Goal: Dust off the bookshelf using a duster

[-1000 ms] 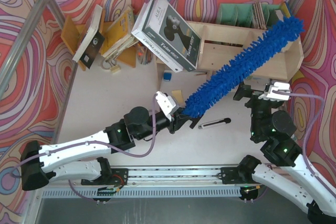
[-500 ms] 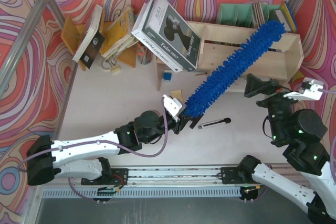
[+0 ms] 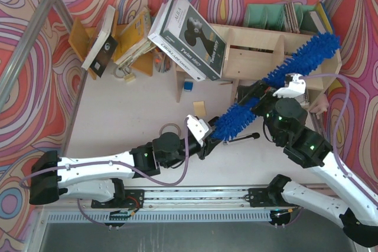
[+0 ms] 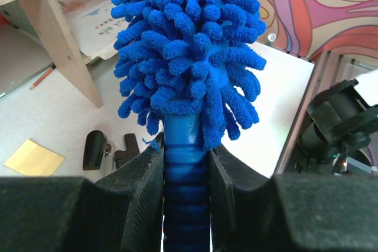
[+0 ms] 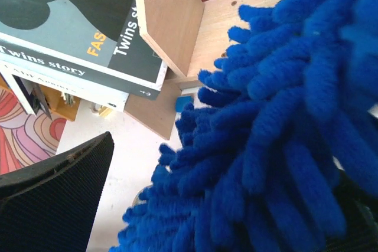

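So the duster runs on a long diagonal from the near middle of the worktop up to the right end of the bookshelf. Its fluffy tip sits right by the shelf's right end panel, and I can't tell if it actually touches the wood. There's not much room out there, since the patterned side wall is close. The left gripper is pinched tight on the ribbed blue handle, which the left wrist view shows clearly with a finger on either side.

The right gripper is spread wide across the middle of the fluffy head. The right wrist view is about half blue fluff with one black finger off to the side, and I can't tell if it's pressing in.

The big "Twins story" book leans over the shelf's left end and crowds that side. A thin silver rod lies just under the duster near the handle. The open worktop is to the left and in front of the duster.

Compared with half a second back, the right arm has swung in from the right edge onto the duster, and the tip has slid back towards the shelf's right end.
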`<state>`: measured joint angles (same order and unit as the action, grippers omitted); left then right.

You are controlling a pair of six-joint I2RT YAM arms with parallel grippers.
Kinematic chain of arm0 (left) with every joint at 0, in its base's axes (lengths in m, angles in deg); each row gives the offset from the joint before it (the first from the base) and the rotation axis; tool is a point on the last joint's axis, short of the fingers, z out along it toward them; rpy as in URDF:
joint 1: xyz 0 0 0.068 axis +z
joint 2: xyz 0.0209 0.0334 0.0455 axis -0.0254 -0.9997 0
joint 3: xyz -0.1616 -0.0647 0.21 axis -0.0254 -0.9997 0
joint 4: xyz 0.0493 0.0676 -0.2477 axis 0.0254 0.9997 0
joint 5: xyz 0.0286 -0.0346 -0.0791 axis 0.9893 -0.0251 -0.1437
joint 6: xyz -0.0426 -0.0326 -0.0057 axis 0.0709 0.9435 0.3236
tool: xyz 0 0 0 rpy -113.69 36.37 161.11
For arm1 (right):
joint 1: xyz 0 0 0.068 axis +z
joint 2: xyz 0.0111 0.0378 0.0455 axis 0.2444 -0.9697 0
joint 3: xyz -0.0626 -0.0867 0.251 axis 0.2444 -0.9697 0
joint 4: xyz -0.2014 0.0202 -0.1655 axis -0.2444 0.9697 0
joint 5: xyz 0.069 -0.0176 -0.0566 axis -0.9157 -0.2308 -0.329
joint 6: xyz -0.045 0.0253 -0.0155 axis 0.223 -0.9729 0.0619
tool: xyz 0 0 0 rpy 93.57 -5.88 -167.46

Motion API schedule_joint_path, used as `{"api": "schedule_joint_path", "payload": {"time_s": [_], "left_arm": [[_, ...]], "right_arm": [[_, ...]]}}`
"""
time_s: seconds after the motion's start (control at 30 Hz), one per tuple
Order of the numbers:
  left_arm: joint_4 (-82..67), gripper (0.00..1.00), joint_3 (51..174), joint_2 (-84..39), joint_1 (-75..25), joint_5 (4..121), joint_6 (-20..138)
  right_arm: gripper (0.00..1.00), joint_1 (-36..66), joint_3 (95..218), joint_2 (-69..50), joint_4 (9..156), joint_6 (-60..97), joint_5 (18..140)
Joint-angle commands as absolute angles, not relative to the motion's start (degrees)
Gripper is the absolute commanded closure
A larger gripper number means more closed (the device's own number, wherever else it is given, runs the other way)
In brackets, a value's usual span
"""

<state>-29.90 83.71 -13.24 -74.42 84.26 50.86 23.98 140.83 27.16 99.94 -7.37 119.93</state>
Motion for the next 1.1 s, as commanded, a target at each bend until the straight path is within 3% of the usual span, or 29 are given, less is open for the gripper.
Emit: {"api": "schedule_joint_path", "payload": {"time_s": [0.0, 0.27, 0.83, 0.9, 1.0, 1.07], "left_arm": [[-35.28, 1.00, 82.74, -11.42, -76.59, 83.30, 49.81], [-36.30, 1.00, 81.49, -11.76, -79.11, 83.55, 48.84], [-32.96, 1.00, 80.91, -11.39, -80.20, 81.85, 49.04], [-32.59, 1.00, 81.31, -11.76, -80.28, 81.65, 49.04], [-31.56, 1.00, 81.81, -12.16, -80.29, 82.25, 48.97], [-31.24, 0.99, 81.76, -12.18, -80.33, 83.33, 49.10]], "right_arm": [[0.02, 23.65, 139.49, 29.07, 97.96, -11.13, 121.82], [0.07, 23.67, 136.78, 31.86, 99.41, -16.68, 128.08], [0.34, 23.65, 134.66, 33.52, 102.73, -27.05, 134.21], [0.45, 23.65, 134.29, 33.67, 102.79, -27.92, 134.81], [0.81, 23.65, 133.43, 34.29, 101.72, -28.51, 135.01], [0.99, 23.65, 132.54, 35.23, 101.22, -30.04, 135.37]]}}
